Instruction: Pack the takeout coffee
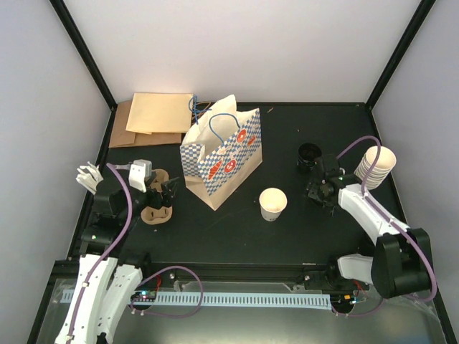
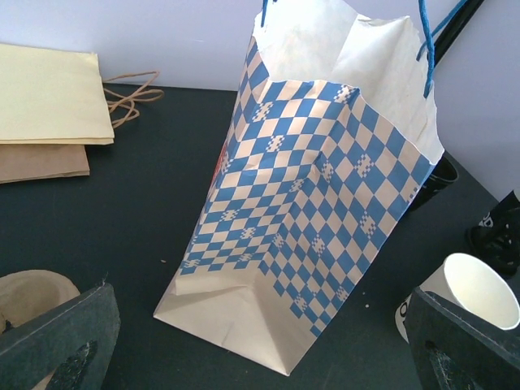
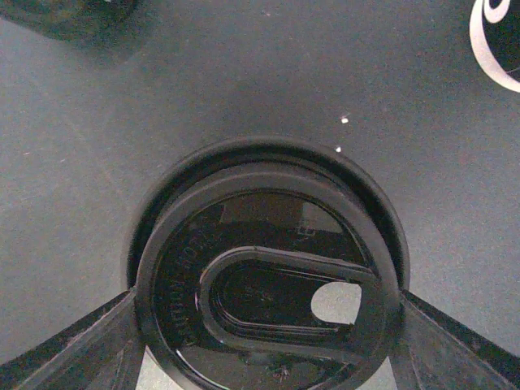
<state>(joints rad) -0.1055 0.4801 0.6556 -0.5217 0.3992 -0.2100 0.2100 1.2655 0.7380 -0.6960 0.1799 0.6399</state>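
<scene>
Right wrist view: right gripper (image 1: 320,189) has the black lid (image 3: 268,276) pinched across its rim, a finger (image 3: 73,349) at each side, jaws spread wide to span it, over the dark table (image 1: 287,244). From above, we place it just right of the paper cup (image 1: 273,203), which stands upright and uncovered, near-right of the checked bag (image 1: 221,154). Left gripper (image 1: 168,188) gapes fully, holding nothing, left of the bag. Stack of cups (image 1: 378,163) at right.
</scene>
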